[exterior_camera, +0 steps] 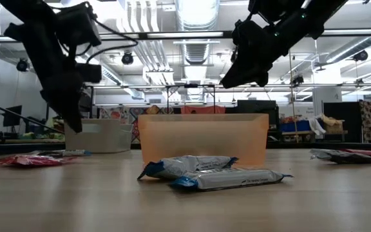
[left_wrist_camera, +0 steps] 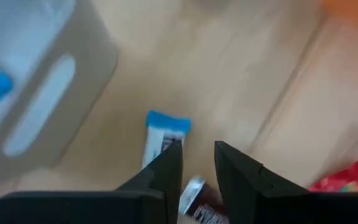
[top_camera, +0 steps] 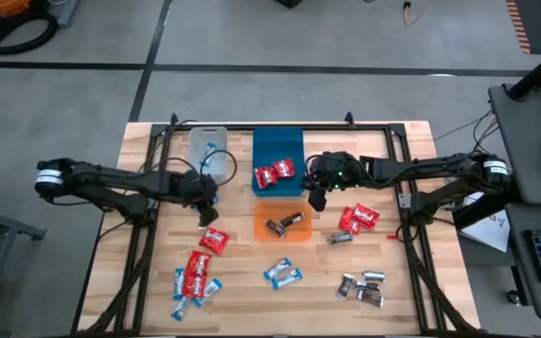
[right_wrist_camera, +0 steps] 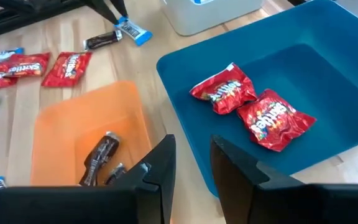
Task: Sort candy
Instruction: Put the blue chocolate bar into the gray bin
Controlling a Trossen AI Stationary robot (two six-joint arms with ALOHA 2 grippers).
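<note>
The left gripper [top_camera: 205, 200] hangs above the table just in front of the clear bin [top_camera: 208, 145], its fingers [left_wrist_camera: 164, 171] set a narrow gap apart with nothing pinched between them. Directly under its tips lie a blue-and-white candy [left_wrist_camera: 161, 134] and a dark brown-silver candy [left_wrist_camera: 199, 208], both flat on the wooden table [top_camera: 402, 291], beside the clear bin's wall.

The right gripper [top_camera: 318, 197] hovers over the seam between the blue bin [top_camera: 278, 145] and the orange bin [top_camera: 263, 225]; its fingers [right_wrist_camera: 160, 165] also stand slightly apart and hold nothing. In the low view both grippers are raised well clear of the tabletop.

Two red candies [top_camera: 275, 173] rest inside the blue bin, touching each other. Two dark candies [top_camera: 285, 223] lie in the orange bin. One blue-and-white piece [top_camera: 212, 148] shows in the clear bin.

The rest of the candy is loose on the table. On the left side, a red candy [top_camera: 214, 240] sits alone, with a cluster of red packets [top_camera: 196, 270] and blue-and-white wrappers [top_camera: 191, 296] nearer the front edge. Two blue-and-white candies [top_camera: 283, 273] lie in front of the orange bin. On the right side are two red packets [top_camera: 358, 219], a dark one [top_camera: 339, 238] just beside them, and a group of dark brown-silver candies [top_camera: 363, 286] toward the front.
</note>
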